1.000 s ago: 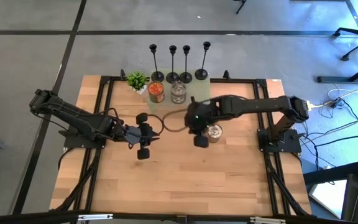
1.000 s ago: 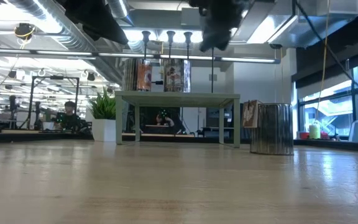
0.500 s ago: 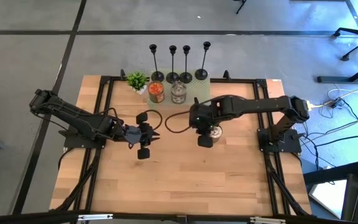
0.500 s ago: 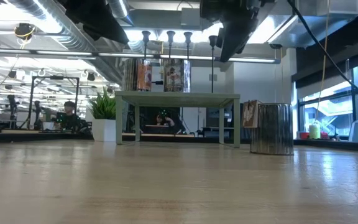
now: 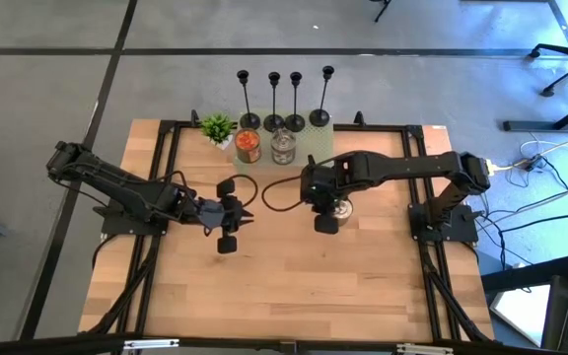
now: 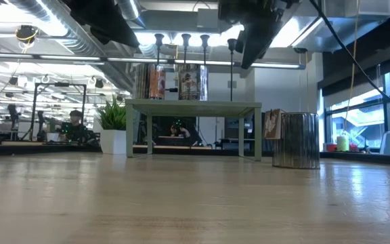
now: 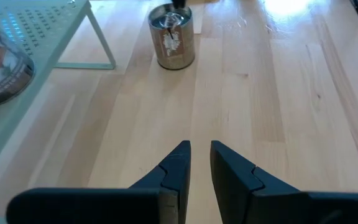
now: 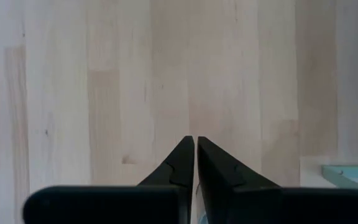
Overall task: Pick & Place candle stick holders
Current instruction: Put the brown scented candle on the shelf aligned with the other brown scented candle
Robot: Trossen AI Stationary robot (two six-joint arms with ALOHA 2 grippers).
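Observation:
Four slim black candle stick holders (image 5: 284, 97) stand upright in a row on their disc bases, on a small pale green shelf (image 5: 319, 138) at the table's far edge. Their cup tops show in the low view (image 6: 185, 38). My right gripper (image 5: 320, 205) hovers shut and empty above the table's middle, near of the shelf, beside a silver jar (image 5: 340, 208). In its wrist view (image 8: 196, 147) the fingertips touch. My left gripper (image 5: 228, 214) waits left of centre, empty, with a narrow gap between its fingertips (image 7: 200, 149).
On the shelf stand a jar with orange contents (image 5: 248, 146) and a glass jar (image 5: 282, 147). A small green plant (image 5: 217, 128) stands to their left. The silver jar also shows in the low view (image 6: 296, 140) and the left wrist view (image 7: 173, 36). Bare wood lies toward the near edge.
My right gripper has shifted a little toward the table's right edge, staying above the table, and has then held still. The candle stick holders have not moved.

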